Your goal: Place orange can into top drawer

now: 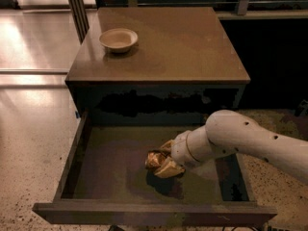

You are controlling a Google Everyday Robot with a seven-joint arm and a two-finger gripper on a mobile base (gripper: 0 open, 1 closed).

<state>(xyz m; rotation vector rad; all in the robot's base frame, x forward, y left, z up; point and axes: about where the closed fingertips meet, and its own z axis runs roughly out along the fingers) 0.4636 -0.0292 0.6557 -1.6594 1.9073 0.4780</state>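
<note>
The brown bench [183,47] takes up the middle of the view, its flat top ending in a straight front edge above a dark front face. Pale speckled floor [29,129] lies to its left and runs on toward the front.

Below that front edge the top drawer [110,177] stands fully open toward the camera. It is wide and shallow, with a low wall on each side and a thicker front wall across the bottom of the view. The left half of its flat bottom is bare, so there is free room between the left wall and the load. On the right, the room is taken up by the white arm [250,141], which comes in over the right wall and slants down into the drawer.

A pale bowl [118,38] sits about midway along the left side of the bench top, well apart from the drawer and just inside the left edge.

The end effector [166,163] is inside the drawer, a little right of its middle and nearer the front wall than the back. Its jaws are clamped on the orange can [154,160], which lies tilted in the grip, with its free end pointing left. A dark shadow [166,183] lies on the drawer bottom just under them; I cannot tell whether the can touches the bottom.
</note>
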